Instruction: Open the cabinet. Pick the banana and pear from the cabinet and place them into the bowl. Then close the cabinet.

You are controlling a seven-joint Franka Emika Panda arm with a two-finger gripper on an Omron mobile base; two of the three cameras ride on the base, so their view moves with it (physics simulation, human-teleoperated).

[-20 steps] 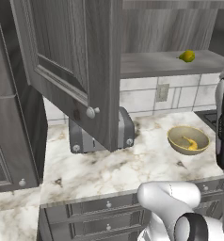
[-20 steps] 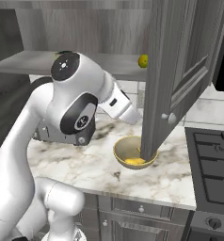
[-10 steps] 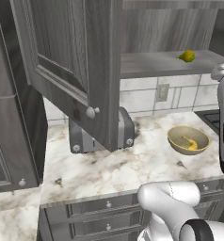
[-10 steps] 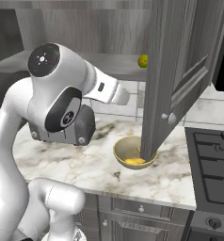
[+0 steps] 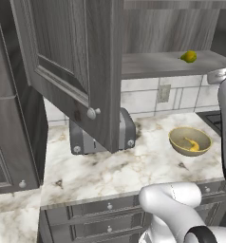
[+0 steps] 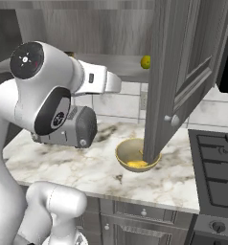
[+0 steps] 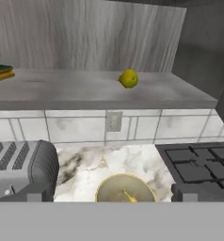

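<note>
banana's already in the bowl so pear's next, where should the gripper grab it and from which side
Grip the pear across its roundish middle, coming straight in from the open front of the cabinet. It sits on the shelf with free space on both sides for the fingers, and the cabinet back wall stands behind it.

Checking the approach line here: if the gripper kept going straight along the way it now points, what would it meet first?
Judging by the hand view, the gripper looks across the counter at the tiled wall just under the cabinet shelf. The pear sits slightly above centre, the bowl below. Likely the shelf edge or tiles first; depth is unclear.
</note>
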